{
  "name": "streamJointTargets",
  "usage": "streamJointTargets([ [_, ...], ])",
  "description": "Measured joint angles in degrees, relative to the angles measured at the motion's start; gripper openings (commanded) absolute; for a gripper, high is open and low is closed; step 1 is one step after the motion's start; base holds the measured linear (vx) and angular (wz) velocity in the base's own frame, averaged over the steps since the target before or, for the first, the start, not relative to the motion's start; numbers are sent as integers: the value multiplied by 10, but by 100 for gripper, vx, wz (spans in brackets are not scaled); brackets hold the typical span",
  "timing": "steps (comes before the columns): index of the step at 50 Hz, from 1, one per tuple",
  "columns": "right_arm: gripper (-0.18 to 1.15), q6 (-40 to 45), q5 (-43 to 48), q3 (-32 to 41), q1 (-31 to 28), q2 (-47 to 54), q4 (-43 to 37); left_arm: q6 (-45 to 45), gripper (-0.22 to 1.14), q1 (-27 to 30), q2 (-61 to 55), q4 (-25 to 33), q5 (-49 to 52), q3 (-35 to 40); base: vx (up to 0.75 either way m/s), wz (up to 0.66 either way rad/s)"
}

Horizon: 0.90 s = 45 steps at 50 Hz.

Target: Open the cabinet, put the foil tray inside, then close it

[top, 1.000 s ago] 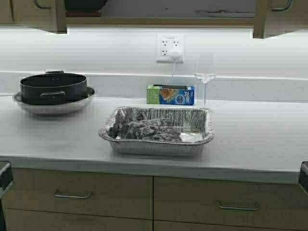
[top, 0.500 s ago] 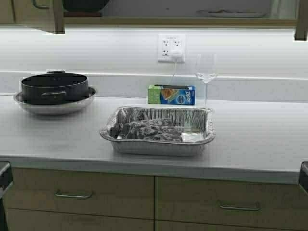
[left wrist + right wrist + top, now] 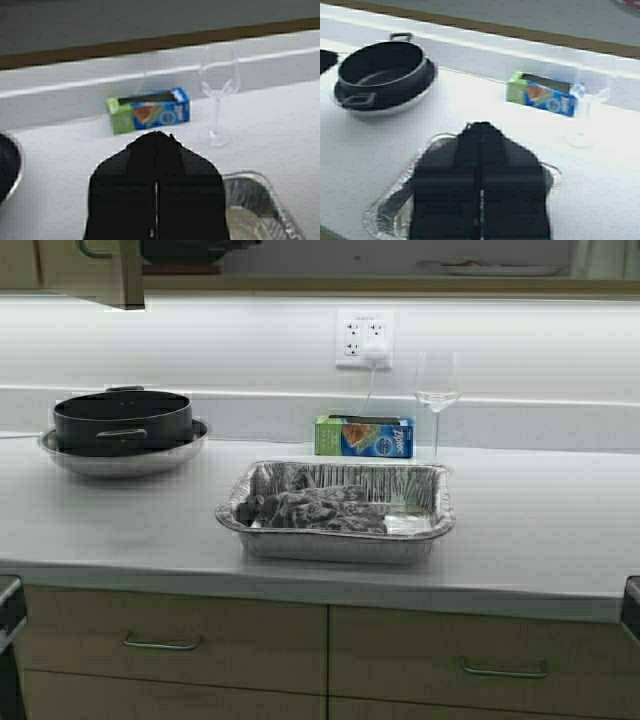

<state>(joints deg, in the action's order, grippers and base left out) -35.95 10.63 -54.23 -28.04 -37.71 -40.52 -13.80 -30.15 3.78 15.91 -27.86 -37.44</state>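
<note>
The foil tray (image 3: 335, 542) sits mid-counter with crumpled grey stuff inside; one corner shows in the left wrist view (image 3: 257, 192), and its rim shows in the right wrist view (image 3: 382, 212). The cabinet (image 3: 95, 270) overhead stands open: its left door hangs at the top left and the inner shelf (image 3: 350, 284) is open to view, with a plate on it. My left gripper (image 3: 156, 134) is shut and empty, above the counter beside the tray. My right gripper (image 3: 481, 124) is shut and empty, above the tray. Only the tip of my left gripper shows, at the top left, in the high view.
A black pot (image 3: 122, 418) sits in a steel bowl (image 3: 120, 458) at the left. A green-blue bag box (image 3: 364, 436) and a wine glass (image 3: 437, 398) stand behind the tray. A wall outlet (image 3: 364, 337) has a plug in it. Base drawers (image 3: 170, 640) lie below.
The whole scene has shifted slightly to the right in the high view, so the robot has moved. The cabinet's right door has passed out of the view at the top right.
</note>
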Motion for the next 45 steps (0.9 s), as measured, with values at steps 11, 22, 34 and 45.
streamJointTargets([
  [11, 8, 0, -55, -24, 128, -26, 11, 20, 3, 28, -15, 0, -4, -1, 0, 0],
  [22, 49, 23, -99, -27, 165, -58, 17, 28, 16, 35, 21, 2, -24, -53, 0, 0],
  [34, 104, 33, -170, 10, 83, -17, 18, 89, 94, -7, 62, -24, -54, -104, 0, 0],
  [45, 103, 83, -82, -4, 10, 81, -17, 211, 102, -38, 43, -79, -112, -147, 0, 0],
])
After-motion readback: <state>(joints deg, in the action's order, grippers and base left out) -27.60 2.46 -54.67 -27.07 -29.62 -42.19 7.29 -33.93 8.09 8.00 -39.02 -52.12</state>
